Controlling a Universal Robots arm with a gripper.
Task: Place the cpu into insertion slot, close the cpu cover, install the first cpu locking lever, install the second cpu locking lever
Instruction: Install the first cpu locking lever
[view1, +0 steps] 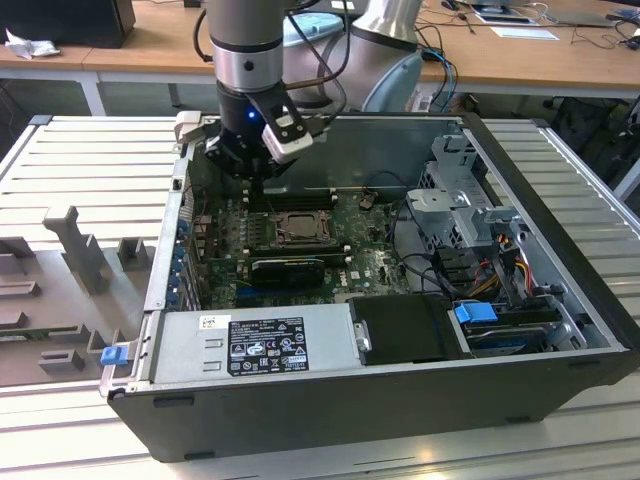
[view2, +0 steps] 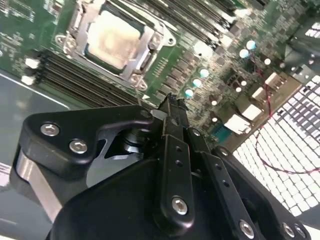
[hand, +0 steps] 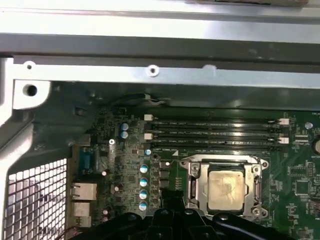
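The cpu lies flat in the insertion slot on the green motherboard, its pale metal top facing up. The silvery cpu cover lies down around it, framing the chip. A thin wire locking lever runs from the socket's corner toward my fingertips. My gripper hangs a little above the board beside that corner, with its dark fingers pressed together and nothing visible between them. In the exterior view the gripper hangs over the memory slots just behind the socket.
Long black memory slots run beside the socket. The open case's metal wall stands close behind them. A black card, the power supply, a drive cage and cables fill the case around the board.
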